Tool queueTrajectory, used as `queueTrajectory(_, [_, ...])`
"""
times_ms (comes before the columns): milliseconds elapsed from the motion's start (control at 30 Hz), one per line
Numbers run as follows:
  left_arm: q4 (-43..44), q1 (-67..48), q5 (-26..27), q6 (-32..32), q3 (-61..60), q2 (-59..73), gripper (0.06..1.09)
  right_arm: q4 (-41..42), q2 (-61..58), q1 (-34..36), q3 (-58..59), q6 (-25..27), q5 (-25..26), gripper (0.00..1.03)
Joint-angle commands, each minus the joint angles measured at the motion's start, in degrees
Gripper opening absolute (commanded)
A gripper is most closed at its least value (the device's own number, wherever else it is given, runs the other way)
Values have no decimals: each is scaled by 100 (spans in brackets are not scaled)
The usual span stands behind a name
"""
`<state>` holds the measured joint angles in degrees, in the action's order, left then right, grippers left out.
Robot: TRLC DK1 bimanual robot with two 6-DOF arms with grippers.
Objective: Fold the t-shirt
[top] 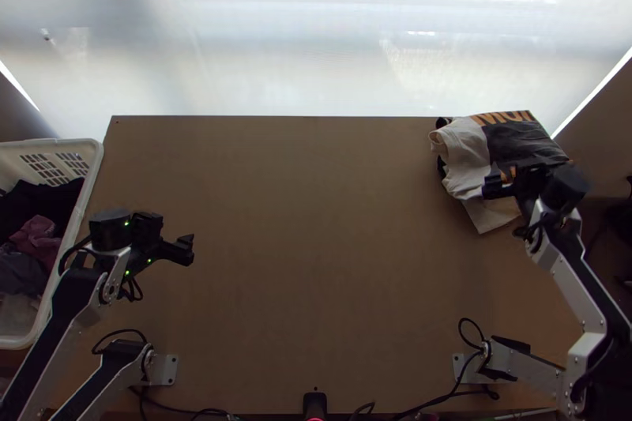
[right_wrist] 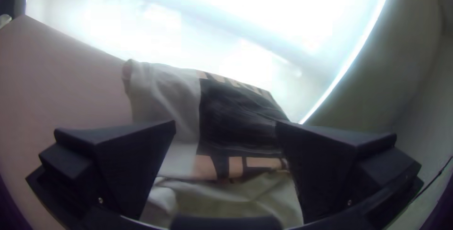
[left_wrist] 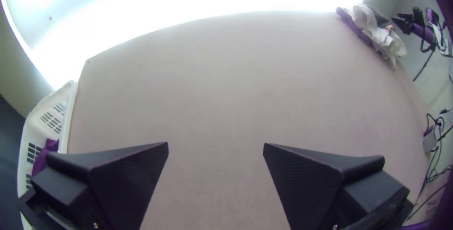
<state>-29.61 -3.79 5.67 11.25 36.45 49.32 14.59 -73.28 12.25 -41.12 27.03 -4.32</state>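
In the top view the t-shirt [top: 466, 154], off-white with a dark printed panel and orange lettering, lies bunched and partly folded at the table's far right corner. My right gripper [top: 517, 178] is over its near part. The right wrist view has the shirt [right_wrist: 165, 93] beyond and below the right gripper [right_wrist: 225, 123], whose fingers stand wide apart, with no cloth visibly pinched. My left gripper [top: 183, 249] is above the table's left side, far from the shirt. In the left wrist view the left gripper [left_wrist: 215, 146] is open over bare wood, with the shirt [left_wrist: 377, 34] far off.
A white basket [top: 95, 176] holding dark and reddish cloths [top: 35, 238] stands against the table's left edge. Bare wooden table [top: 316, 223] stretches between the arms. Black cables [top: 442, 354] run along the near edge, and a bright window or screen [top: 300, 42] rises behind the far edge.
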Motion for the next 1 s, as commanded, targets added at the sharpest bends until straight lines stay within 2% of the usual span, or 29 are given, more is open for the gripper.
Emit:
queueTrajectory(0, [1317,89,-312,-131,-859,-1364,104,1538,982,-583,1353,4,1144,98])
queueTrajectory(100, [2284,89,-330,27,-1526,-2383,104,1828,1052,-759,1608,-294,1170,98])
queueTrajectory(167, [2635,89,-330,326,-1825,-2796,104,2083,1070,-874,1818,-356,1188,98])
queueTrajectory(267, [2987,80,-330,405,-2388,-3491,104,2452,1175,-1067,2232,-514,1363,98])
queueTrajectory(400, [3066,-78,-330,528,-3065,-4818,104,3023,1325,-1366,2952,-541,1451,98])
queueTrajectory(567, [2644,159,-330,686,-3196,-4941,104,3067,2247,-1823,3524,-356,1838,98])
queueTrajectory(667, [2205,151,-304,660,-3205,-4941,104,2602,2757,-2078,3559,-312,2400,98])
queueTrajectory(867, [1888,80,-277,651,-3205,-4950,104,1925,3478,-2236,3559,-330,2418,98])
queueTrajectory(967, [1677,19,-260,660,-3205,-4941,104,870,4427,-2166,3567,-347,2418,98])
